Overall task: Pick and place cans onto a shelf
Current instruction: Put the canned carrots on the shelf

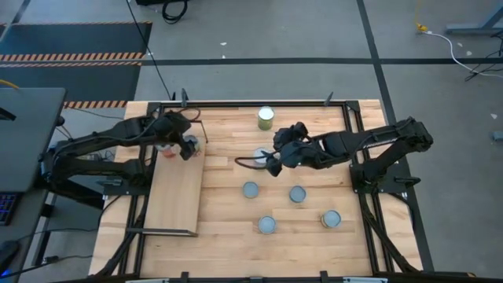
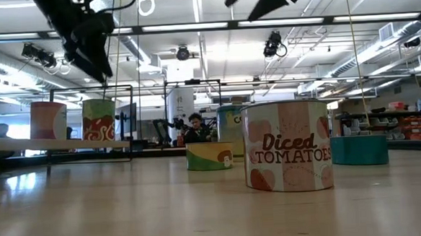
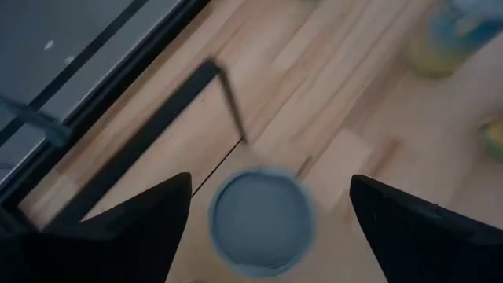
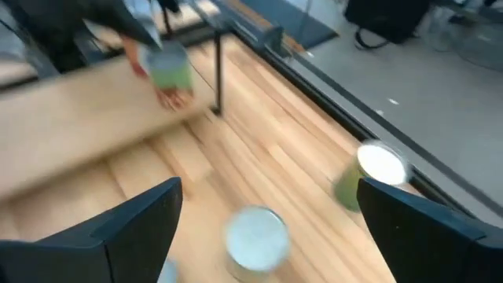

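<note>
The cans are small cylinders with pale blue-silver tops: in the high view six stand on the bench (image 1: 236,240), namely a green-labelled can (image 1: 266,118) near the far edge, one (image 1: 262,155) beside the right end effector (image 1: 274,160), and four in the open middle (image 1: 250,189) (image 1: 297,193) (image 1: 267,225) (image 1: 331,218), each apart from its neighbours. The shelf (image 1: 174,200) is a pale board with a thin black frame along the bench's left side; its near half lies bare. The left end effector (image 1: 179,146) hangs over the shelf's far end. In the low view a "Diced Tomatoes" can (image 2: 288,146) stands closest, and two cans (image 2: 48,121) (image 2: 99,120) sit on the raised shelf. In the left wrist view that arm's fingers (image 3: 149,216) are spread wide on either side of a can (image 3: 259,220) on the shelf, not touching it. In the right wrist view the fingers (image 4: 134,224) likewise stand apart, with a can (image 4: 255,236) below and between them.
</note>
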